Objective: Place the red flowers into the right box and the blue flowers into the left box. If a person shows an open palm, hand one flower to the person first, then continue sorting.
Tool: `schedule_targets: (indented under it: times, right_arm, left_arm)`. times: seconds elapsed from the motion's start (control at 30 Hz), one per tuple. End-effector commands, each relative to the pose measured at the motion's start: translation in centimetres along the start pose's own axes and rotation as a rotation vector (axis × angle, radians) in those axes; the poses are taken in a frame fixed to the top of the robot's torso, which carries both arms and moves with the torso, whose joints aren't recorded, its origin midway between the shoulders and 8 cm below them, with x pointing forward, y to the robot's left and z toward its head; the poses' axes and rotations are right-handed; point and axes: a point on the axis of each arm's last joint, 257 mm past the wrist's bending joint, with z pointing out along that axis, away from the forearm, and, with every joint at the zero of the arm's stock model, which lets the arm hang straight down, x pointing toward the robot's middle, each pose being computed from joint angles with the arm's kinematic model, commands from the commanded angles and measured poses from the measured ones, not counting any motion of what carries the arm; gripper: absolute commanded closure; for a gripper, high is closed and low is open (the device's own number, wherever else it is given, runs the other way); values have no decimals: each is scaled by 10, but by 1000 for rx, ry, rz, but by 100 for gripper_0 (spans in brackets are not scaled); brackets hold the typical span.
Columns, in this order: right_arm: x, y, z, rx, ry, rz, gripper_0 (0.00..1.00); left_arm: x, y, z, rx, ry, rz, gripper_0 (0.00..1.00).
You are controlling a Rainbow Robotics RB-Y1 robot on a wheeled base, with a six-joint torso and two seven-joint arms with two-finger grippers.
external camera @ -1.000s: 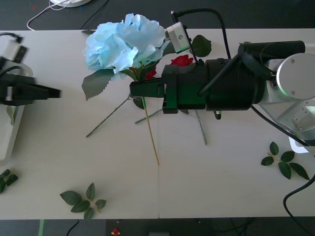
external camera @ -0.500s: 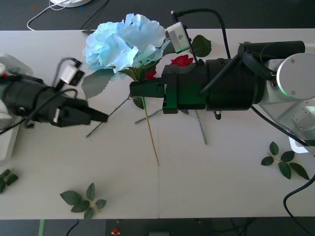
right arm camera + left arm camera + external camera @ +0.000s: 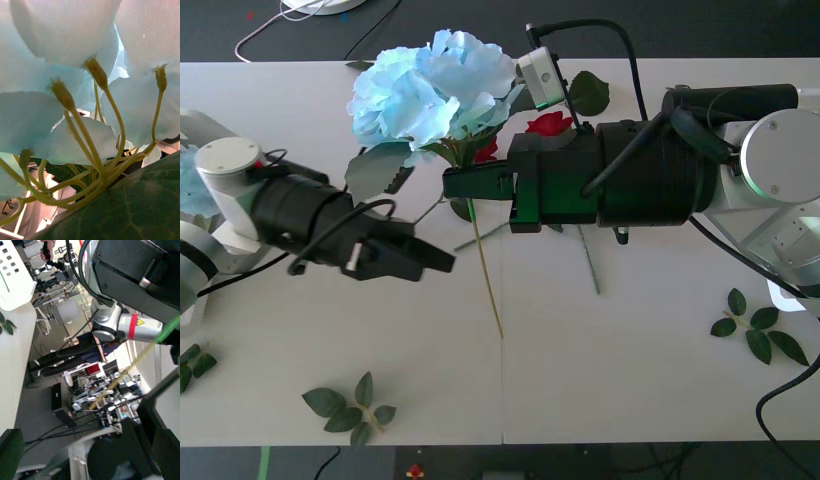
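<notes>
Handover step, it seems: right gripper (image 3: 455,182) clamps the blue flowers (image 3: 430,85) by the stem; left gripper (image 3: 430,262), jaws spread, just below, should close there.

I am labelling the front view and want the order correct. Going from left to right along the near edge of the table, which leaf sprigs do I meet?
Dark leaf bits at the left edge → green leaf sprig → leaf sprig on the right.

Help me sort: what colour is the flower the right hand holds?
Pale blue flower, best in the front view.
</notes>
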Motion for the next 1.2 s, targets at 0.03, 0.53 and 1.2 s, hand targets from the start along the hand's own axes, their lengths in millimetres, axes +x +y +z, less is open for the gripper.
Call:
schedule_targets:
  times: [0.03,0.53,1.2]
  right_arm:
    - [-7,9,0,-13,15,-83,100]
    - [-8,10,1,-17,13,-86,100]
    - [-7,9,0,-15,14,-86,100]
  left_arm:
    - [-18,-8,18,-33,30,109,0]
    - [-24,-6,48,-127,-39,118,0]
    - [-22,13,60,-268,-99,117,0]
